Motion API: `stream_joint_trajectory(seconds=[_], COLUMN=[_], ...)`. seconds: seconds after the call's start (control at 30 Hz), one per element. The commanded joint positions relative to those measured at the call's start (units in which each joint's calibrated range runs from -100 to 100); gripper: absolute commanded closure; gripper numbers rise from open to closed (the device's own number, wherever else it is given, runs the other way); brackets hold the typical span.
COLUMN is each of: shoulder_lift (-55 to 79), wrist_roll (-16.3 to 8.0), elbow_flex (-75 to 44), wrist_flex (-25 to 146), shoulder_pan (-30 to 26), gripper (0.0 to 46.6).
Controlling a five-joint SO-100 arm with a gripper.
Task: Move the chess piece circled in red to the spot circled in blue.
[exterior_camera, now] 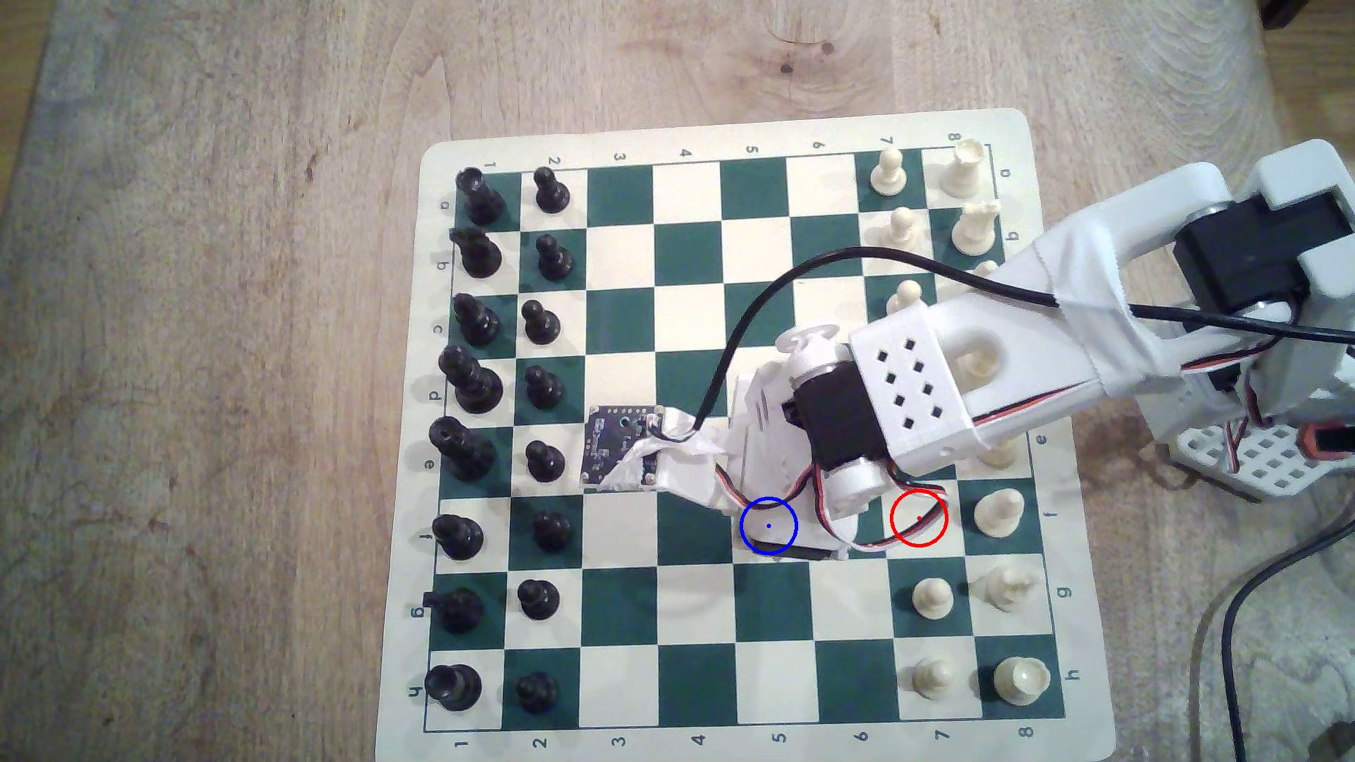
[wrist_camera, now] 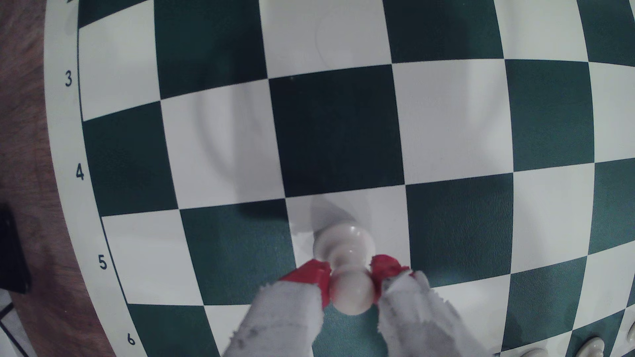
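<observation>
In the wrist view my gripper (wrist_camera: 350,274) is shut on the chess piece (wrist_camera: 343,242), a cream pawn. The red fingertips (wrist_camera: 311,274) pinch it just under its round head. Its flared base is over a cream square (wrist_camera: 386,223) in the file marked 5; whether it touches the board I cannot tell. In the exterior view the arm's wrist (exterior_camera: 836,418) hangs over the spot (exterior_camera: 768,525), the blue-ringed cream square, and hides the pawn. The red ring (exterior_camera: 919,519) sits two squares toward the exterior view's right, crossed by the arm's wires, with no pawn standing in it.
Black pieces (exterior_camera: 542,461) fill two files at the exterior view's left of the board (exterior_camera: 689,139). Cream pieces (exterior_camera: 931,597) stand along its right side, a bishop (exterior_camera: 999,511) just beside the red ring. The arm's base (exterior_camera: 1261,454) is off the board's right edge.
</observation>
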Motion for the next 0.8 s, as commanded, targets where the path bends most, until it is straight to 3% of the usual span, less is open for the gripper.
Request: stream_joint_trajectory(seconds=[0.0,0.33,0.67,0.73,0.77], shoulder_lift=[-0.47,0.97,1.99,1.82,1.14], wrist_roll=[0.29,0.63,1.03,0.93,0.73], elbow_flex=[-4.80,-4.80,-4.80,-4.80,-4.26], wrist_flex=[-0.43,-0.26,-0.02,-0.02,-0.02], shoulder_pan=[0.21,-0.26,0.05,0.29,0.45], gripper=[46.4,45.4,34.0,29.6,24.2])
